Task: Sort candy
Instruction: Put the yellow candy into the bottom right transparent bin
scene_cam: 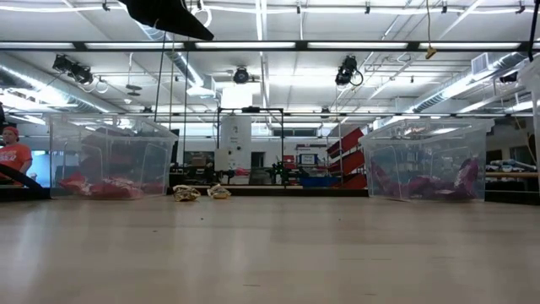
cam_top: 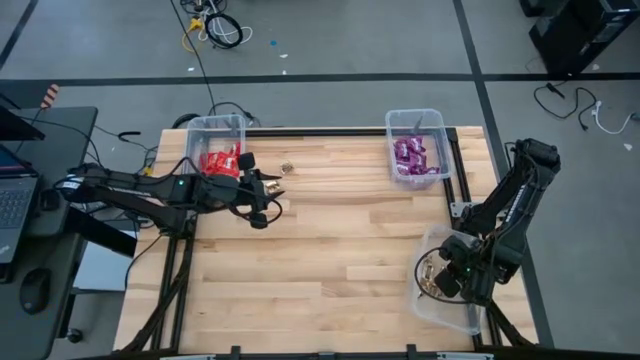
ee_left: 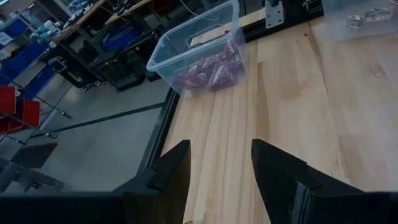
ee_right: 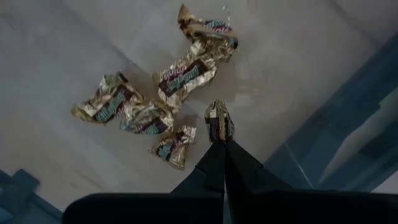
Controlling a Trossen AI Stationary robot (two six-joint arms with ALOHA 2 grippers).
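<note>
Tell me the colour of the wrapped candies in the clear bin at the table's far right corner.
Purple packets, clearest in the left wrist view.

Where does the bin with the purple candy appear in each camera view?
High view: bin with purple candy, table's far right corner.
Low view: at right, on the far edge.
Left wrist view: upper middle.
Right wrist view: not in it.
Shared landmark: the light wooden table.

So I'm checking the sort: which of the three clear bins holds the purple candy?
The bin at the table's far right corner holds the purple packets. The far left bin has red ones; the near right bin has gold pieces.
</note>
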